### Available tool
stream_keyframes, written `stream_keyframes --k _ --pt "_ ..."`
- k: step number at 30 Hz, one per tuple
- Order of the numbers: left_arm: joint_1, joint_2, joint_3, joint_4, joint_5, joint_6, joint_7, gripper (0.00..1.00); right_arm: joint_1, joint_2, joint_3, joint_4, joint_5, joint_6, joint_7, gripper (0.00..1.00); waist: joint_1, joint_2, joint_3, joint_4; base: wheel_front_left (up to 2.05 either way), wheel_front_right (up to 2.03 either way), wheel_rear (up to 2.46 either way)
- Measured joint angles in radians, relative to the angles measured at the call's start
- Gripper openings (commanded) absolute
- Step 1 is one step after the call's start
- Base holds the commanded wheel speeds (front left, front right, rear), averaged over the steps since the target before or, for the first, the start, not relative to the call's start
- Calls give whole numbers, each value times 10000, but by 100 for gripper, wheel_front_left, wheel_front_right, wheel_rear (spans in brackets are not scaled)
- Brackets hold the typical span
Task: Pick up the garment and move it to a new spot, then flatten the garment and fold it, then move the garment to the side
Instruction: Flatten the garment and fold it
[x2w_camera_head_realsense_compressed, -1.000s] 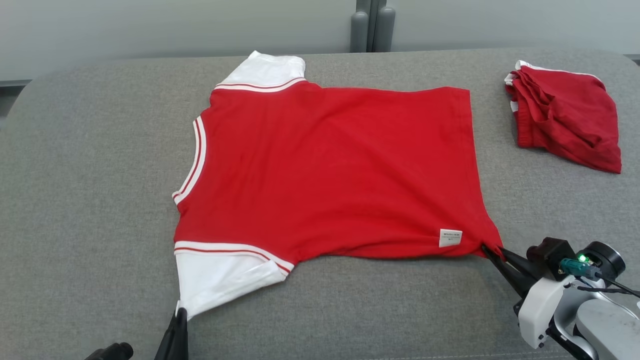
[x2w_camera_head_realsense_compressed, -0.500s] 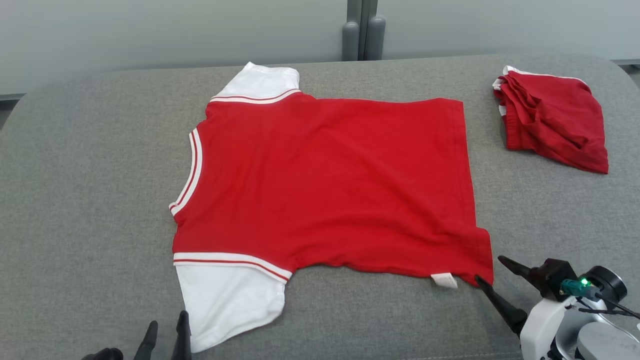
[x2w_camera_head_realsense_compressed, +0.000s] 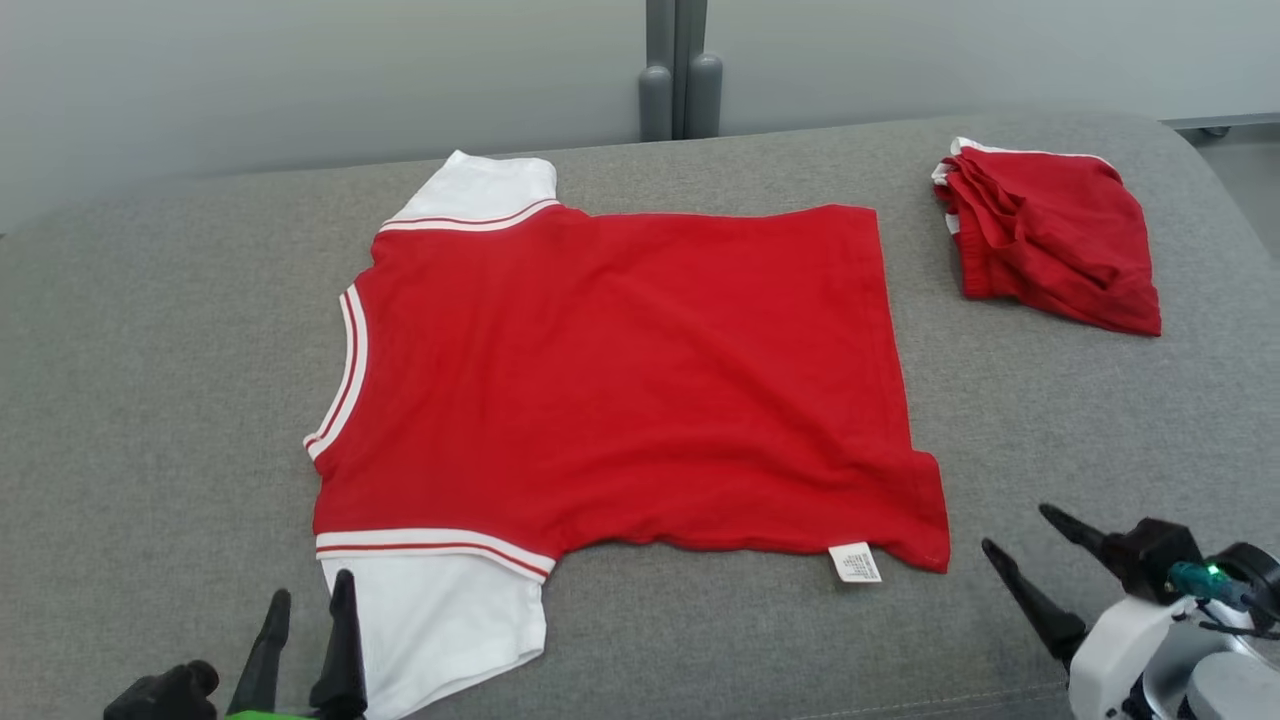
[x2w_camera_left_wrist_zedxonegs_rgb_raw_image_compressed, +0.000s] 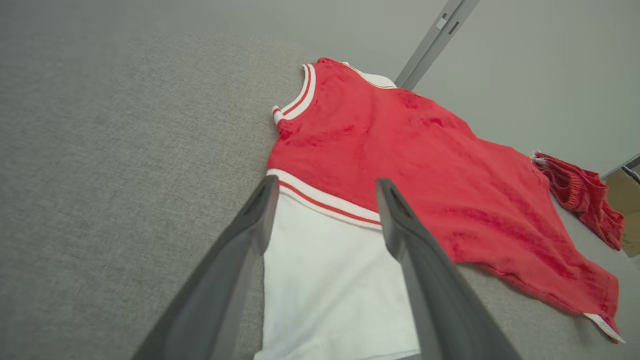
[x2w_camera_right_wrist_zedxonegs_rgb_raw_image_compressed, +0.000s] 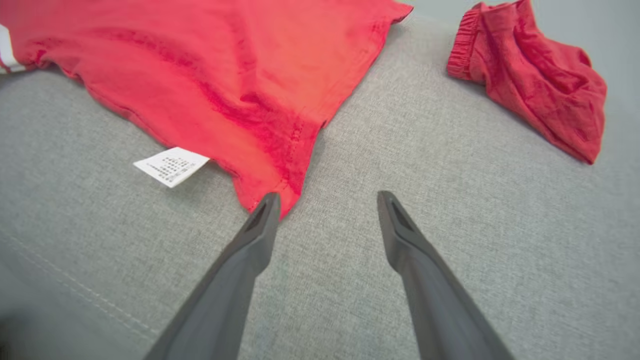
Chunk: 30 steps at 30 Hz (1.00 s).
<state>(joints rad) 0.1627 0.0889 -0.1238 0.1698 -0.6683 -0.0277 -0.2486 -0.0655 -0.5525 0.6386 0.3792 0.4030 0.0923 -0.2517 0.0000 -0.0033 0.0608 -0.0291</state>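
Observation:
The garment (x2w_camera_head_realsense_compressed: 620, 380) is a red T-shirt with white sleeves and striped trim. It lies spread flat on the grey padded table, collar to the left, hem to the right. A white label (x2w_camera_head_realsense_compressed: 855, 562) sticks out at its near hem. My left gripper (x2w_camera_head_realsense_compressed: 308, 600) is open at the near white sleeve (x2w_camera_left_wrist_zedxonegs_rgb_raw_image_compressed: 330, 280), fingers above the cloth and holding nothing. My right gripper (x2w_camera_head_realsense_compressed: 1015, 530) is open just right of the near hem corner (x2w_camera_right_wrist_zedxonegs_rgb_raw_image_compressed: 280, 195), which lies free on the table.
A second red garment (x2w_camera_head_realsense_compressed: 1050, 240) lies crumpled at the far right of the table (x2w_camera_head_realsense_compressed: 150, 400). A grey post (x2w_camera_head_realsense_compressed: 680, 70) stands behind the table against a pale wall. Bare grey surface surrounds the shirt on the left and along the front.
Both grippers have opened and let go of the shirt, the left of the near sleeve, the right of the hem corner. The shirt has settled flat. The head camera has shifted.

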Motion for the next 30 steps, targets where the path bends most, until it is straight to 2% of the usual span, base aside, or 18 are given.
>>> stream_keyframes --k 8,14,20,24,30 --pt "-722 -128 -798 -585 508 -207 -2 100 -778 328 -1103 -976 56 -366 -2 100 0 0 -150 -463 0 0 0" --pt "-1119 -186 -1206 -792 991 -234 -2 100 -974 819 -1833 -1534 174 -846 -2 100 0 0 -370 -714 0 0 0" --pt "-1266 -226 -1204 -834 1379 -27 -29 100 -963 1544 -2466 -1979 570 -1312 -4 100 0 0 -462 -794 0 0 0" --pt "-1266 -324 -1066 -842 1471 217 -29 100 -835 2100 -2573 -2178 846 -1475 -4 100 0 0 -476 -770 0 0 0" --pt "-1259 -362 -865 -963 1860 564 -29 100 -323 2449 -2844 -2445 851 -1747 -4 100 0 0 -494 -615 0 0 0"
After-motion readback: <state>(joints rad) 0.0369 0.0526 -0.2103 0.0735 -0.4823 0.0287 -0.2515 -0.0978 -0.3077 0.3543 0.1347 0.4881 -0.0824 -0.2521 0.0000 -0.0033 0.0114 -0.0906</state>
